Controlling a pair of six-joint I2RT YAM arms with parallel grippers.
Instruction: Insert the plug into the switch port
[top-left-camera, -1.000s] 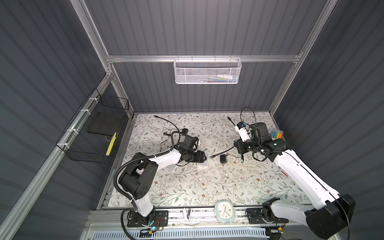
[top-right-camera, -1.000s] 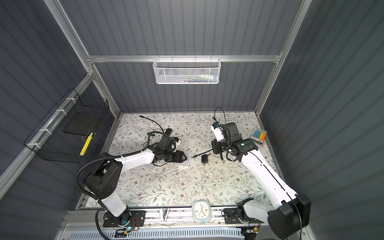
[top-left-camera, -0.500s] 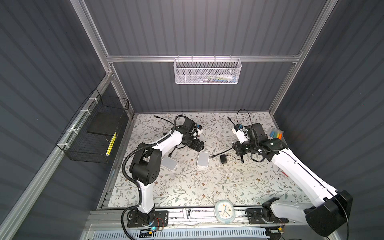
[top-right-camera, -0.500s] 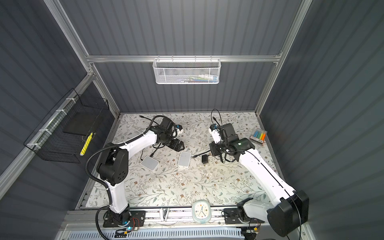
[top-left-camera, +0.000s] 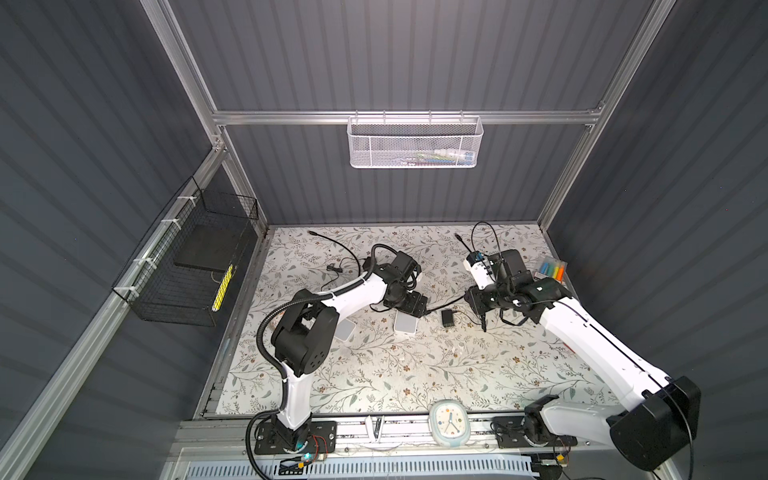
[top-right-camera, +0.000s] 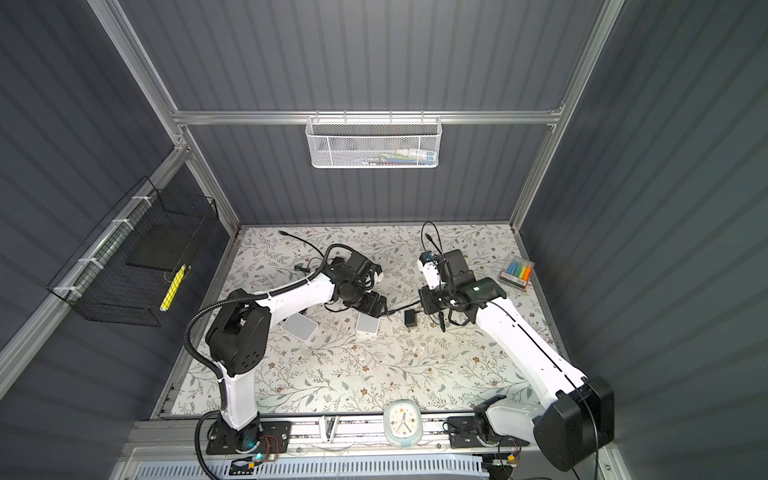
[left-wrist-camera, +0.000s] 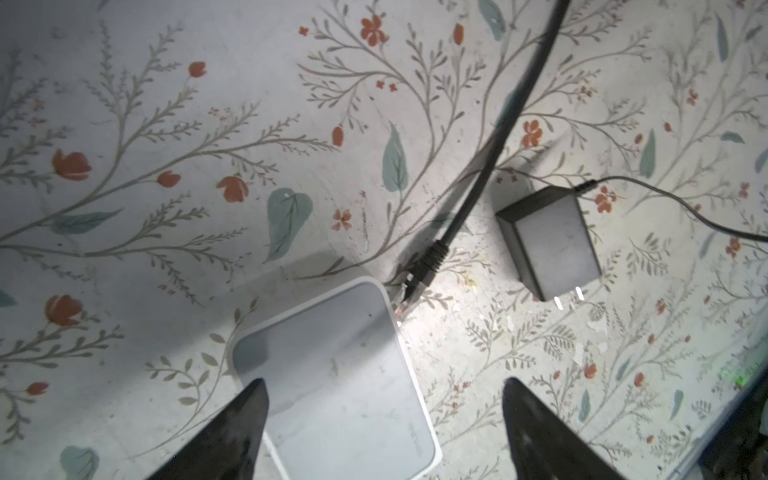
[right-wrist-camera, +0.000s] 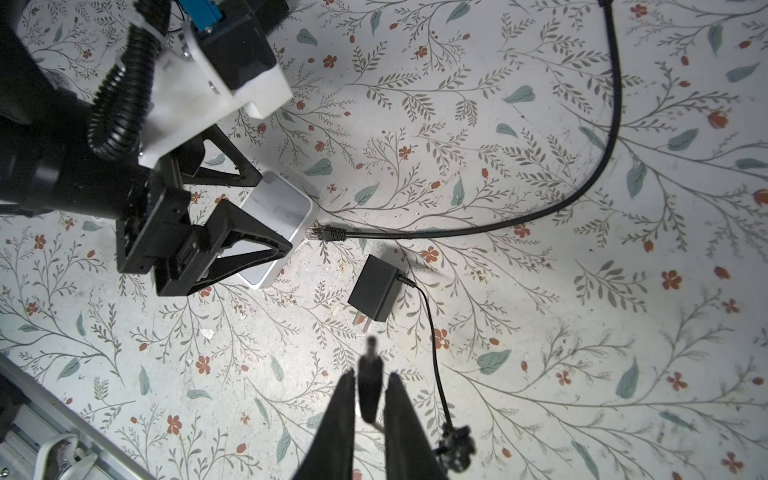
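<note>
Lying flat, white switch (left-wrist-camera: 332, 365) with rounded corners

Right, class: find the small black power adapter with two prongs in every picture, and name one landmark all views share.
In a top view: power adapter on the floral mat, just right of the white switch.
In a top view: power adapter, again right of the white switch.
Left wrist: power adapter beside the Ethernet plug.
Right wrist: power adapter near the Ethernet plug.
Shared landmark: the white switch.
</note>
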